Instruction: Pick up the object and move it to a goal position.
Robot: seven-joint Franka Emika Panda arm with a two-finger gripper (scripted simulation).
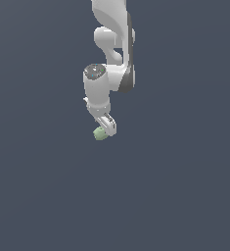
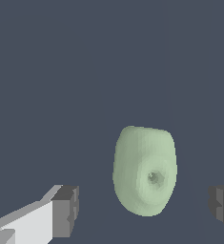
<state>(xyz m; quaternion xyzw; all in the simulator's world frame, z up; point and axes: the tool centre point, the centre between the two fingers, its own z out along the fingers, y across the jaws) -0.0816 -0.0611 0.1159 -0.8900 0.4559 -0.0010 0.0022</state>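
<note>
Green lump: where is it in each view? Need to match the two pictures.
Exterior view: the green lump sits just left of centre, at the tip of the gripper, below the white arm.
Wrist view: the green lump fills the lower middle, between the two grey fingertips, touching neither.
Shared landmark: the gripper itself, with the lump right at its fingers in both views.

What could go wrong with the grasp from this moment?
1. In the wrist view the green lump sits about midway between the open gripper pads; closing may still nudge it aside.
2. The lump is rounded, so it may squirt out when squeezed.
</note>
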